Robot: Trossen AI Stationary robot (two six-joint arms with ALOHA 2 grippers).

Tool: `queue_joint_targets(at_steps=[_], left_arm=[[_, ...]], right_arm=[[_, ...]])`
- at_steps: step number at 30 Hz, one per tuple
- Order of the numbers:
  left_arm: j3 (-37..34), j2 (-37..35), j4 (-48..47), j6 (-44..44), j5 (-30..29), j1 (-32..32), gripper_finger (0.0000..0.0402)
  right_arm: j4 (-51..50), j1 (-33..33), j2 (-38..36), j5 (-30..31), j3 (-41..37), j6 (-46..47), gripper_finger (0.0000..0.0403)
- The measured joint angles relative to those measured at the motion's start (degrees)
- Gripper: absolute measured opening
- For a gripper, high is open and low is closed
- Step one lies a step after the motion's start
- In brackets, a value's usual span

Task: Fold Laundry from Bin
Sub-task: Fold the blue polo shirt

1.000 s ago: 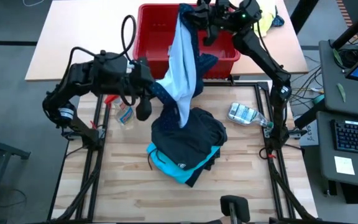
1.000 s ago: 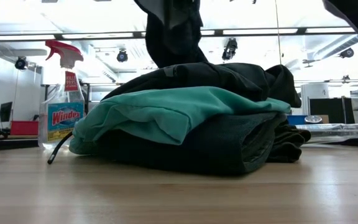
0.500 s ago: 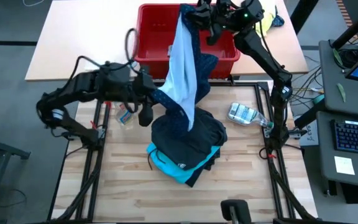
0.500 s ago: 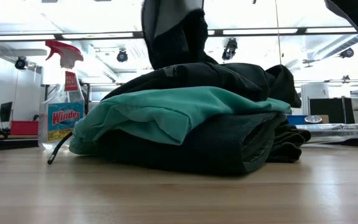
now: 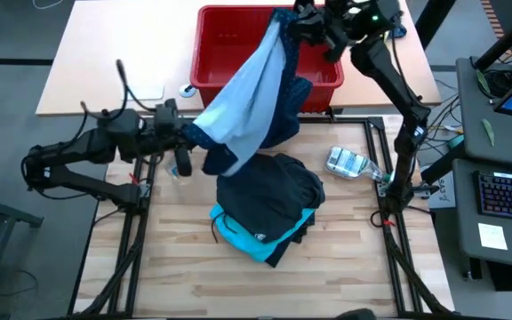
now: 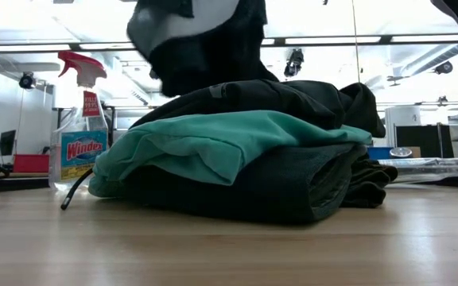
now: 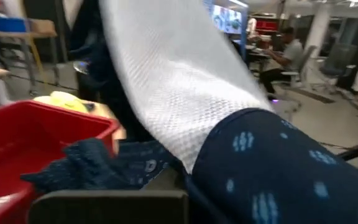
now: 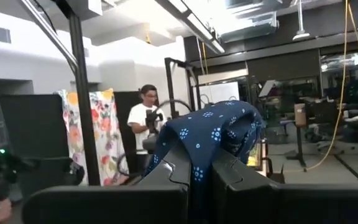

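Since a second ago my left arm has swung out toward the table's left edge, dragging the navy dotted garment [image 5: 247,98] with it, so the cloth now stretches in a slanted sheet rather than hanging straight down. Its pale inner side faces up in the high view, spanning from above the bin [image 5: 225,49] down to the left of the pile. I have the left gripper [image 5: 185,142] pinched on the lower corner of that garment, beside the table's left rail. The right gripper [image 5: 300,20] is clamped on the upper corner, held high over the bin's far right side; dotted fabric bunches over its fingers [image 8: 173,171] in the right wrist view. No other navy cloth lies in the bin. On the wooden table [image 5: 185,267] sits the folded pile [image 5: 269,209]: dark garments with a turquoise one [image 6: 229,139] between them. A spray bottle [image 6: 78,127] stands left of the pile, a clear plastic bottle [image 5: 349,163] lies to its right.
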Motion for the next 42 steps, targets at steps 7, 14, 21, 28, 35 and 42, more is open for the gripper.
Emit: queue_joint_targets(at_steps=[7, 14, 21, 28, 35, 42], left_arm=[[0.04, -2.69, -0.11, 10.98, -1.65, 1.6, 0.0], [2.14, -3.38, -0.81, 17.98, -1.62, 4.47, 0.0], [7.13, -3.57, -3.12, 19.64, 0.3, 4.66, 0.0], [12.19, -2.45, -5.67, 17.63, 2.21, 4.66, 0.0], [14.92, 0.18, -5.66, 13.76, 3.61, 4.64, 0.0007], [16.52, 3.96, -7.09, 8.05, 7.88, 4.64, 0.0048]], right_arm=[[-0.63, -2.3, -0.43, 6.72, 0.04, 9.74, 0.0009], [-2.04, 1.93, -1.73, -15.35, 0.04, 29.78, 0.0009], [-17.12, 12.11, -7.25, -16.54, 0.0, 24.54, 0.0009], [-47.55, 19.15, -14.25, -16.36, 0.0, 3.3, 0.0009], [-89.39, 20.15, -20.33, 6.3, 0.02, -24.57, 0.0009], [-102.46, 20.15, -20.79, 10.7, -0.17, -30.05, 0.0009]])
